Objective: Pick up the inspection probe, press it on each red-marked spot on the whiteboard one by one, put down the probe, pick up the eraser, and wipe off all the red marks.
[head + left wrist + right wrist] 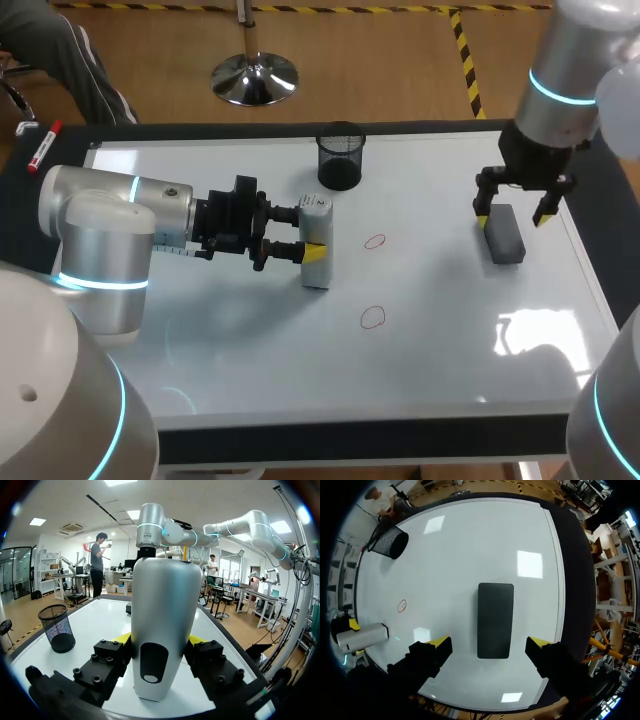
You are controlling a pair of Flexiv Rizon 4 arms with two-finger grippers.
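Mid-frame, the inspection probe [318, 234] is clasped low on its rigid, smooth, likely slippery shell by the left gripper [306, 233]. The right gripper [512, 220] is spread over the eraser [504, 240].

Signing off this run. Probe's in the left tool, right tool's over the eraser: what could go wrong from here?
1. The right tool hangs open over the eraser while the far red mark and near red mark are unwiped; wiping early could remove unprobed spots.
2. The left tool holds the smooth, rounded probe by its yellow tips only; a hard press might make it slip.
3. Both arms heading for the marks could clash.
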